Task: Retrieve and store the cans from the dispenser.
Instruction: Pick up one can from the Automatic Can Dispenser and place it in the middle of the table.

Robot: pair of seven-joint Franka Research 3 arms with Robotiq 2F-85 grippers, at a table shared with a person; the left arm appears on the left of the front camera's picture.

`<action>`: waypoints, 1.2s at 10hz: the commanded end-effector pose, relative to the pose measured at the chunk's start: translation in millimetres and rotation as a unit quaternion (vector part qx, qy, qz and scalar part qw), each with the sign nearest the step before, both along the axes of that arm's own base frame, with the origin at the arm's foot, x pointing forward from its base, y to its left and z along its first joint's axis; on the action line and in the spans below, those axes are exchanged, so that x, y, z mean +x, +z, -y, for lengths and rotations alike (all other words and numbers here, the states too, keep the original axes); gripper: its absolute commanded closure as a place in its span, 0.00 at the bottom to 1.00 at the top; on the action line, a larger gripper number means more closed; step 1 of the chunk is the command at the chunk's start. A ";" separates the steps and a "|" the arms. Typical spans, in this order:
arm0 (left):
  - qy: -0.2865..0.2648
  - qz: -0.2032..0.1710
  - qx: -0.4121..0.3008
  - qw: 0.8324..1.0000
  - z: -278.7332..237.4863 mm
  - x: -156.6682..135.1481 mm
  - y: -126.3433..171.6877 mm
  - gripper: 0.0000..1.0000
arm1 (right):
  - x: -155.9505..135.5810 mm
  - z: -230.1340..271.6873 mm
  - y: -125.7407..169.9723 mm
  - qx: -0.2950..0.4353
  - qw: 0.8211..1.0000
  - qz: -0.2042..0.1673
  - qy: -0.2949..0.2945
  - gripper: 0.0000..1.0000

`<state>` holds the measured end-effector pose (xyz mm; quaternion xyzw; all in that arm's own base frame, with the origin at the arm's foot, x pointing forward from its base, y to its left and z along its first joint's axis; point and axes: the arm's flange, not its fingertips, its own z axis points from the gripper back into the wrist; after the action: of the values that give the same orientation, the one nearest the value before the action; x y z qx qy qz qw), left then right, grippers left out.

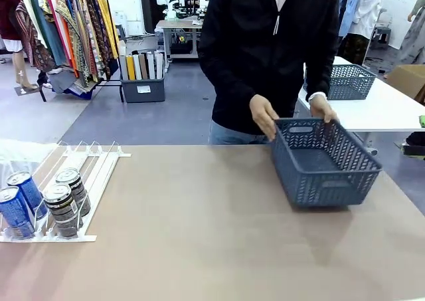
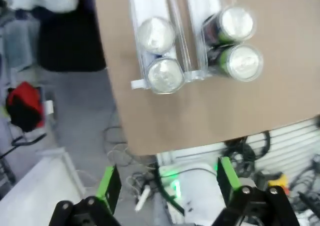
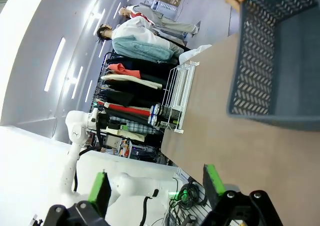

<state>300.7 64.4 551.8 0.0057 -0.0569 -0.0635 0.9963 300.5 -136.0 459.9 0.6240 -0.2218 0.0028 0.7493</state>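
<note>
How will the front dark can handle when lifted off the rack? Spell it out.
The front dark can looks like a rigid, smooth cylinder, so probably firm but somewhat slippery to grip. It stands upright and narrow, so a high push may tip it. The dark can behind appears to touch it on the slanted dispenser, so it will likely slide forward.

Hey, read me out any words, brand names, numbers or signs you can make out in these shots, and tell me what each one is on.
Nothing is clear enough to quote.
Dark cans: pale label print, too small and blurred to read.
Blue cans: no legible print.
White sticker on the grey bin on the far floor: too small to read.
Blue basket: no print visible.
</note>
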 end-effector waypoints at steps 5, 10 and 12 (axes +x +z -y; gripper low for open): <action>-0.013 0.004 -0.033 0.999 5.4 6.7 -17.7 0.00 | 1.5 -1.0 3.7 0.007 1.000 0.005 -0.003 0.00; 0.066 0.027 -0.052 0.996 18.0 25.4 -76.6 0.00 | 1.5 -1.0 3.7 0.007 1.000 0.005 -0.003 0.00; 0.091 0.021 -0.021 0.995 27.9 38.8 -100.0 0.00 | 1.5 -1.0 3.7 0.007 1.000 0.005 -0.003 0.00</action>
<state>341.9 47.2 473.9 -0.0276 -0.0790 0.0080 0.9965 300.4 -136.2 459.9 0.6241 -0.2218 0.0026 0.7492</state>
